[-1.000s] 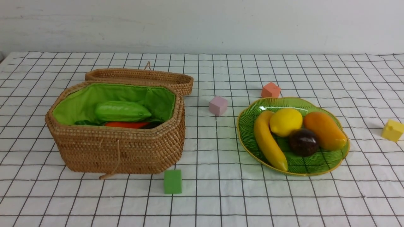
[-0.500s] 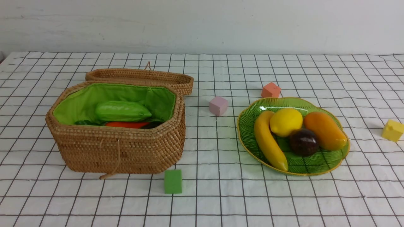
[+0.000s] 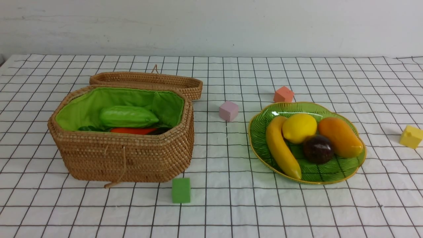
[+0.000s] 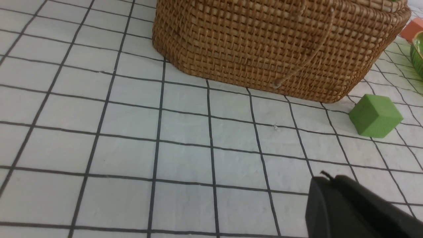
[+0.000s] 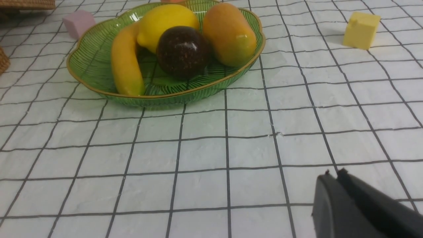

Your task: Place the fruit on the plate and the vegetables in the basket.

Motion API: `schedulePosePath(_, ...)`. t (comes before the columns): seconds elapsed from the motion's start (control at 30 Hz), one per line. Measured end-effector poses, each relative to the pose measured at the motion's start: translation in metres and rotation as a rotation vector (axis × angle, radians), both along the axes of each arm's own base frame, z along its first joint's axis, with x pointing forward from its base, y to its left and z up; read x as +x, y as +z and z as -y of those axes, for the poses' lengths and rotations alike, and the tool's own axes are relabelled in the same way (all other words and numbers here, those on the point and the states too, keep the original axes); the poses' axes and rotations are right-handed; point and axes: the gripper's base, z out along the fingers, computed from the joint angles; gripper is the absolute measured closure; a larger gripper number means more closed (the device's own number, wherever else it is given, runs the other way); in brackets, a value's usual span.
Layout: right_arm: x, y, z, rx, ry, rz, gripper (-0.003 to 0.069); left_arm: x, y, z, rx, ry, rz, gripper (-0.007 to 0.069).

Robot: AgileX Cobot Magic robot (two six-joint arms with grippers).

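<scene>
The green leaf-shaped plate (image 3: 343,170) holds the fruit: a banana (image 3: 281,147), a lemon (image 3: 299,128), an orange mango-like fruit (image 3: 340,136) and a dark mangosteen (image 3: 318,148). The open wicker basket (image 3: 125,155) holds the vegetables: a light green gourd (image 3: 128,116) lies over the carrot (image 3: 132,131), and the eggplant is mostly hidden. Neither arm shows in the front view. My left gripper (image 4: 325,178) is shut over the cloth, short of the basket (image 4: 264,46). My right gripper (image 5: 333,174) is shut over the cloth, short of the plate (image 5: 99,62). Both hold nothing.
The basket's woven lid (image 3: 145,81) lies behind it. Foam cubes sit on the checked cloth: green (image 3: 181,190) before the basket, pink (image 3: 228,110) between basket and plate, orange (image 3: 283,94) behind the plate, yellow (image 3: 410,136) at far right.
</scene>
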Motion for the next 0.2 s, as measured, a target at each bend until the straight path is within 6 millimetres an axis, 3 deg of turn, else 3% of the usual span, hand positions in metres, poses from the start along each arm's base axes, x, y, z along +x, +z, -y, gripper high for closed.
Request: schedulePosePath(0.2, 0.0, 0.0, 0.0, 0.0, 0.0, 0.0, 0.0622, 0.0, 0.0, 0.0, 0.0, 0.0, 0.0, 0.0631)
